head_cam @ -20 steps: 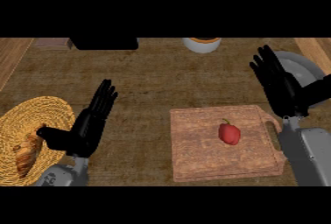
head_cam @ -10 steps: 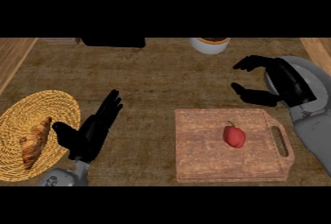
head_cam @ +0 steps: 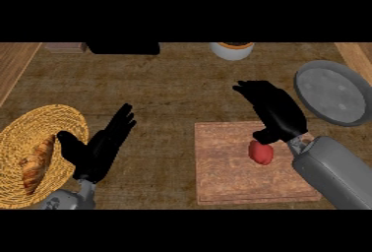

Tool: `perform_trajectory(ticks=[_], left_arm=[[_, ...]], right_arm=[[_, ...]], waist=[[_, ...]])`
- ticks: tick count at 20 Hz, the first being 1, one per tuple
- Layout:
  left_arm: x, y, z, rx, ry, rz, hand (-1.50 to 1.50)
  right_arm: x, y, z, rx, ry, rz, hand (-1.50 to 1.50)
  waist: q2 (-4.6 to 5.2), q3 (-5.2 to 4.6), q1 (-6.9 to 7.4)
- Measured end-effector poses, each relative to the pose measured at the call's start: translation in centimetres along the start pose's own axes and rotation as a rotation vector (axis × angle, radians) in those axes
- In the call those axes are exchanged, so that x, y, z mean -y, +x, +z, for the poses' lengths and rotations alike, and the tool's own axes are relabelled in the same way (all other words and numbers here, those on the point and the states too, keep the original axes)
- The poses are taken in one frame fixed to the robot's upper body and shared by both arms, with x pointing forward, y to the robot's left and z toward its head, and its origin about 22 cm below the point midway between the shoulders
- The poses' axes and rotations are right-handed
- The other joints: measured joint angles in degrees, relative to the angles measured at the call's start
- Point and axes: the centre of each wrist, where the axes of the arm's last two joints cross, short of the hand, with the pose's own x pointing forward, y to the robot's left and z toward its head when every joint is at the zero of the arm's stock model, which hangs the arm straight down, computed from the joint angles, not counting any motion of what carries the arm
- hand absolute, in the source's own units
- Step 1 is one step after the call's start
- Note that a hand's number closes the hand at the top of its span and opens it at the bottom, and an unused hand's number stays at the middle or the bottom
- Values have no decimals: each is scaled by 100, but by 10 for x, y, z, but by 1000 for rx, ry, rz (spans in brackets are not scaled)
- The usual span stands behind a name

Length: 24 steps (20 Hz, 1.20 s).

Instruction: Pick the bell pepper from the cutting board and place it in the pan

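The bell pepper (head_cam: 262, 153) lies on the cutting board (head_cam: 225, 170), slightly right of the board's middle and nearer its far edge than its near one. It is not yet lifted. I read the right hand (head_cam: 274, 109) as released: its palm sits above the board's far edge, and its fingers are straight and point past that edge. Its thumb hangs down just beside the top of the pepper, and I cannot tell whether it touches. I judge this to be the approach stage. The hand is placed over the pepper so that the fingers can come down and curl round it. The pan (head_cam: 333, 93) rests on the counter beyond the board's far right corner, apart from the board and close to the counter's right edge. This placement explains the use of the right arm, since the carry from board to pan is short and stays on one side. The left hand (head_cam: 98, 146) rests open, fingers up, between the board's left edge and the woven basket (head_cam: 22, 125). The basket holds a croissant (head_cam: 36, 166) at the counter's left edge.
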Motion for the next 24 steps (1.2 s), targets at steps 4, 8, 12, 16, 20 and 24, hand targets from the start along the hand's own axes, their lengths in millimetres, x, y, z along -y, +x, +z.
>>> perform_trajectory(ticks=[4, 8, 12, 16, 20, 24], left_arm=[[0, 4, -3, -3, -12, -5, 0], [3, 5, -6, -7, -21, 1, 0], [0, 7, -5, -8, -18, -2, 0], [-4, 3, -2, -12, -11, 6, 0], [-1, 4, 2, -9, -2, 8, 0], [-1, 7, 1, -8, -4, 10, 0]], right_arm=[[-19, 13, -4, -129, 219, 257, -150], [-31, 45, -15, -255, 395, 475, -150], [-47, 83, -27, -354, 571, 621, -150], [-66, 111, -34, -384, 709, 662, -150], [-85, 136, -37, -409, 779, 664, -150], [-100, 143, -32, -458, 801, 679, -150]], waist=[[-13, -20, 50], [-28, -28, 74], [-20, -22, 84], [-15, -6, 52], [-11, 13, 12], [-9, 17, -22]])
